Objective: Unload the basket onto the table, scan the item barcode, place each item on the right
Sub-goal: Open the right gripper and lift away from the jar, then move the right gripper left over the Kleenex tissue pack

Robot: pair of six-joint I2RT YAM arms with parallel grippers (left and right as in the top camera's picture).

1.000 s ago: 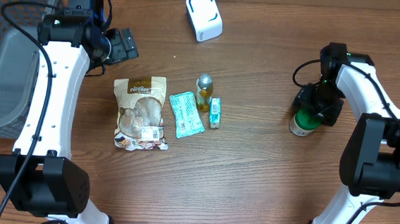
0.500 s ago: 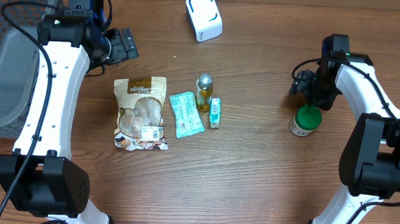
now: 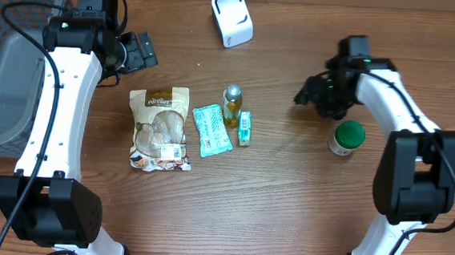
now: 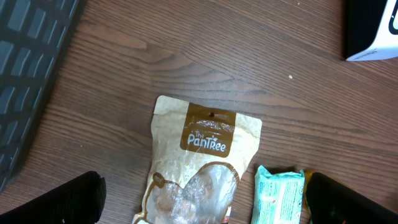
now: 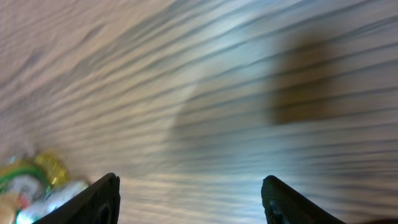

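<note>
- left pincer (image 3: 142, 51) hangs over the far-left part of the brown wooden surface (image 3: 286, 204); its fingers (image 4: 59, 202) are spread wide with nothing between them
- right pincer (image 3: 308, 93) hovers right of centre; its fingers (image 5: 102, 199) stand apart and hold nothing
- white boxy barcode scanner (image 3: 232, 18) sits at the far edge, centre
- round green-lidded jar (image 3: 346, 137) stands just beside the right pincer, not touching it
- mid-surface row, left to right: beige printed pouch (image 3: 161, 128); teal foil packet (image 3: 211, 130); small bottle of yellow liquid (image 3: 231, 105); small green-and-white box (image 3: 245, 129)
- grey mesh basket (image 3: 10, 16) fills the left edge
</note>
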